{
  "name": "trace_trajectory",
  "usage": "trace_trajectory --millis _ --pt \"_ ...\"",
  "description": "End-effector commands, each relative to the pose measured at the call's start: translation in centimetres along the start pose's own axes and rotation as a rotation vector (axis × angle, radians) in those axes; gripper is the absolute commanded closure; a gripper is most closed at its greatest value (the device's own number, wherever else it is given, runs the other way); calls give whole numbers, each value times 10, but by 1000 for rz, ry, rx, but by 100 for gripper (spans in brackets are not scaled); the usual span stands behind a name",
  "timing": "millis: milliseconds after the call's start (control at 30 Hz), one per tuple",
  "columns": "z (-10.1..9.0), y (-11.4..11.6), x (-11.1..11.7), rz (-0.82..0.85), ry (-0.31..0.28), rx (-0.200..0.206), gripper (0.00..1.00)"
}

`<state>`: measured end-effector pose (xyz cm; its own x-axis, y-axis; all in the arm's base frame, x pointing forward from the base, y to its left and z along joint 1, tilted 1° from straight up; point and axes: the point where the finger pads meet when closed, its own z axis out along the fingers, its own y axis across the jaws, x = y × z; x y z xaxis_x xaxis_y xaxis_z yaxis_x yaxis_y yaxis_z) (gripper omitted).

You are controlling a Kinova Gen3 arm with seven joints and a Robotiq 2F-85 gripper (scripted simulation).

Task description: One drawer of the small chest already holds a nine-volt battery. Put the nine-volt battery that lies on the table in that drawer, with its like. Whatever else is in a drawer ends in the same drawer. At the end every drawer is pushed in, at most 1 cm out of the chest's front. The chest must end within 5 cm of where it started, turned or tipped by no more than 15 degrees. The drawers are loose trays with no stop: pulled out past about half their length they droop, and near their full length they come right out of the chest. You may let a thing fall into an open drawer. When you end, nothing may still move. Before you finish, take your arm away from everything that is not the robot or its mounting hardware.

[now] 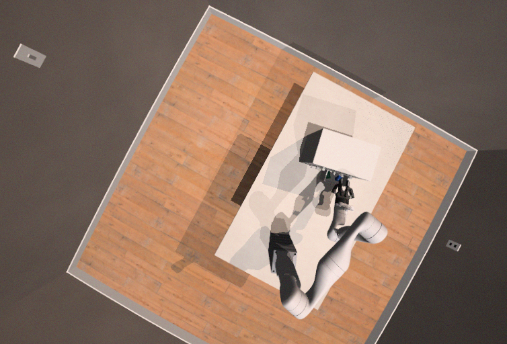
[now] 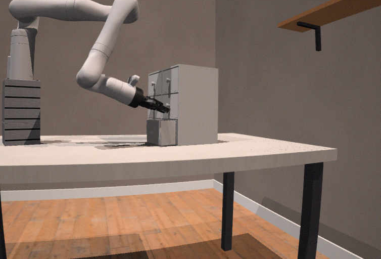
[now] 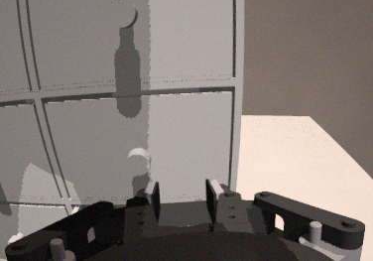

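The claw (image 1: pixel 343 181) (image 2: pixel 168 110) (image 3: pixel 183 193), partly open and empty, hovers over a pale table (image 1: pixel 282 193) (image 2: pixel 184 160) (image 3: pixel 293 155) (wood floor (image 1: pixel 175 148) (image 2: pixel 123 216) below), chest (image 1: pixel 347 154) (image 2: pixel 198 104) (image 3: pixel 193 41) toward twelve o'clock in the top view.

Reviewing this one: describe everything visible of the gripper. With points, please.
The gripper (image 1: pixel 344 181) (image 2: pixel 167 110) (image 3: pixel 183 193) is black and looks hard and mostly matte, with two fingers on jointed links and light-edged fingertips. It stands partly open, nothing visible between the fingers. Mounted on the pale arm (image 1: pixel 335 262) (image 2: pixel 107 34), it slopes down towards the front of the chest (image 1: pixel 347 152) (image 2: pixel 198 104) (image 3: pixel 238 41). Whether it touches anything there, I cannot tell.
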<state>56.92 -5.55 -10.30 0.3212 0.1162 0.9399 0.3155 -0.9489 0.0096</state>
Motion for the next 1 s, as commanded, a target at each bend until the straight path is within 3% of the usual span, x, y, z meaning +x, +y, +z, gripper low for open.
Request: trace_trajectory --millis 0,33,600,967 --pt "0 0 1 -1 1 0 58" --pt "0 0 1 -1 1 0 0" --pt "-1 0 0 -1 1 0 0" --pt "-24 0 -6 -1 1 0 0"
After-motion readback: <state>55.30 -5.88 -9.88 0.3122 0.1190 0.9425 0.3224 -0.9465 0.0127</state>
